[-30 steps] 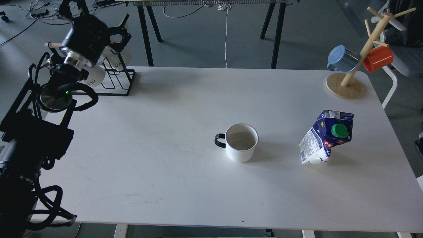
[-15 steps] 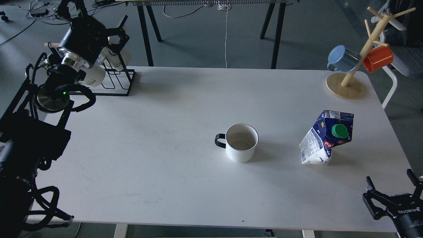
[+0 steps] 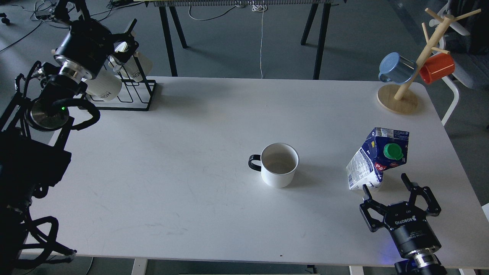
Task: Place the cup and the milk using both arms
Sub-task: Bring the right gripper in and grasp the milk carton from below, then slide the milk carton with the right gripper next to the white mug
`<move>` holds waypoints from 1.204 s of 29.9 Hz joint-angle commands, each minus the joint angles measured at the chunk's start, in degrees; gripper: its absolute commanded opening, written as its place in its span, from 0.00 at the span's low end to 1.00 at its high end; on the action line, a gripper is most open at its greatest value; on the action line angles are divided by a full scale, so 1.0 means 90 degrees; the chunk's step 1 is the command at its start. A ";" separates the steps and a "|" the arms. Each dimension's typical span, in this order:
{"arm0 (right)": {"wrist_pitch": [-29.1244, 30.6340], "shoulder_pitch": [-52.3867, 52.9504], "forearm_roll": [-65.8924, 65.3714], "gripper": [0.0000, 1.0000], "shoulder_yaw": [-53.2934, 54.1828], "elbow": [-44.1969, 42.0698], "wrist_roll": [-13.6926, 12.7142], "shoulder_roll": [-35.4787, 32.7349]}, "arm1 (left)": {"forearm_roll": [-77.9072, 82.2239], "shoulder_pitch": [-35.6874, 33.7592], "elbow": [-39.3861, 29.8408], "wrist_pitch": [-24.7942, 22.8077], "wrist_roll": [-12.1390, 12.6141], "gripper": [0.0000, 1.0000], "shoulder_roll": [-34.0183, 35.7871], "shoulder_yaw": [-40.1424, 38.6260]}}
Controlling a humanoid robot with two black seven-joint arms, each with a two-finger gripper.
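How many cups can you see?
5, maybe more hidden: a white cup mid-table, a blue cup and an orange cup on the wooden tree, two white cups on the black rack.

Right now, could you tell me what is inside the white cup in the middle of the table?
The white cup stands upright and looks empty: only its shadowed inner wall and bare bottom show. The near inner wall is hidden by the rim.

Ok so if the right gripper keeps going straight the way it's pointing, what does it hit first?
Most likely the milk carton. The right gripper is open and aimed up the table, its fingers just short of the carton's base. Height is hard to judge from this view.
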 commanded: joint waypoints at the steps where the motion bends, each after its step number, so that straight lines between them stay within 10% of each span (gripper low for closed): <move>1: 0.0000 0.0200 0.0006 0.92 0.0001 -0.0150 0.0009 0.0214 | 0.0010 0.0010 0.0001 0.0007 0.0000 1.00 0.0020 0.0000; 9: 0.0000 0.0629 0.0006 0.74 -0.0028 -0.0609 0.0000 0.0449 | 0.0010 0.0059 0.0001 0.0007 -0.0001 1.00 0.0186 0.0000; 19: 0.0000 0.0708 -0.0013 0.16 -0.0331 -0.0658 -0.0010 0.0605 | 0.0010 0.0108 0.0001 -0.0003 0.0000 1.00 0.0235 0.0000; 36: 0.0000 0.0825 -0.0208 0.14 -0.1141 -0.0385 0.0009 0.1464 | 0.0059 0.0166 0.0011 0.0007 0.0000 1.00 0.0235 0.0010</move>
